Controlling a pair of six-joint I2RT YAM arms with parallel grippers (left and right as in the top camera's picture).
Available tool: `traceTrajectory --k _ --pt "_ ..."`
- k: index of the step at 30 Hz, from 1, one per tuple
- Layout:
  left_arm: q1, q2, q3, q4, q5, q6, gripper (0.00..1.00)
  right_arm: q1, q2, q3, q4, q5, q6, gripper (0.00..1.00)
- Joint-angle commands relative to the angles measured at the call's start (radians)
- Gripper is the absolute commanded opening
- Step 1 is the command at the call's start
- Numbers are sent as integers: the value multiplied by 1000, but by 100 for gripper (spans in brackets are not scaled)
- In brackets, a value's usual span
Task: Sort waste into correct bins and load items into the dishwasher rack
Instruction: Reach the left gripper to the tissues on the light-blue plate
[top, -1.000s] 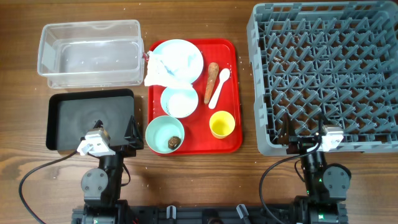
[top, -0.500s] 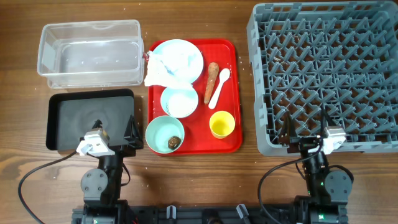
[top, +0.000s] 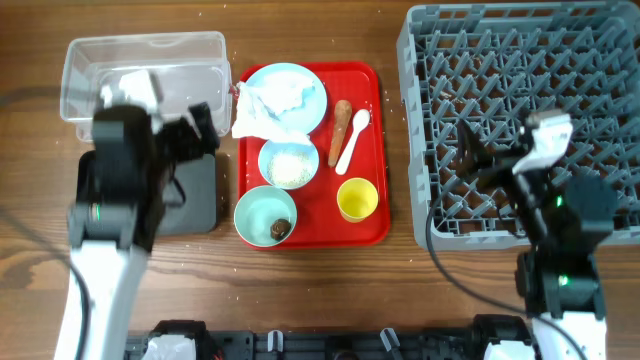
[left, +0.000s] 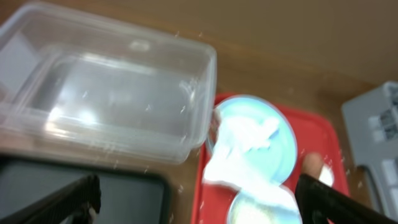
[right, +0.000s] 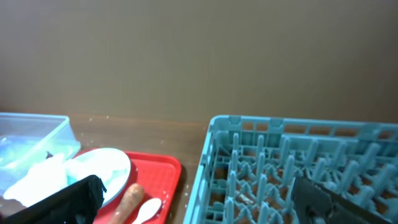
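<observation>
The light blue plate (top: 297, 88) on the red tray (top: 372, 230) carries the crumpled white napkin (top: 262, 108). Below it are a bowl of white rice (top: 288, 165) and a bowl (top: 258, 212) holding the brown lump (top: 281, 229). The carrot (top: 341, 130), the white spoon (top: 352, 140) and the yellow cup (top: 357, 199) lie to the right. My left gripper (top: 192, 135) is open and empty, raised over the black tray (top: 195, 205) beside the clear tub (top: 150, 60). My right gripper (top: 478, 158) is open and empty above the grey rack (top: 520, 60). The red wrapper is at the red tray's left edge, between the napkin and the clear tub.
In the left wrist view the tub (left: 106, 106), the black tray (left: 124, 199), the plate (left: 280, 134) and the napkin (left: 239, 149) lie ahead. The right wrist view shows the rack (right: 298, 168), the red tray (right: 163, 169), the carrot (right: 127, 202) and the spoon (right: 144, 210).
Both arms have lifted from their rest at the table's front edge and swung away from it, the left over the black tray, the right over the rack's front part.
</observation>
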Motion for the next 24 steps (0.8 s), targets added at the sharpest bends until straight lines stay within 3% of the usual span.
traceTrajectory --k 1,4,5,7,10,12,13,15,17,20,24 --pt "-65 301 372 -187 15 18 100 5 122 151 -119 -55 -2 100" --pt "-131 573 661 -353 29 18 100 5 219 227 -211 -66 -1 100" --pt "-166 689 734 -351 114 18 100 5 250 232 -221 -105 -1 100" --pt "-205 794 734 -319 268 14 100 5 286 232 -223 -125 1 100" --pt "-248 904 733 -288 285 -2 95 5 301 231 -235 -125 1 100" --pt "-261 931 733 -297 196 -246 82 5 301 231 -238 -125 2 100" --pt "-269 933 733 -326 92 -395 80 5 301 231 -238 -125 1 100" --pt "-293 933 733 -364 -34 -549 88 5 301 231 -247 -125 1 100" --pt "-309 932 734 -369 -35 -574 99 5 303 231 -256 -125 1 100" --pt "-315 905 743 -468 -79 -653 100 5 304 231 -272 -124 0 100" --pt "-277 920 730 -475 -79 -668 100 5 305 231 -272 -121 -2 100"
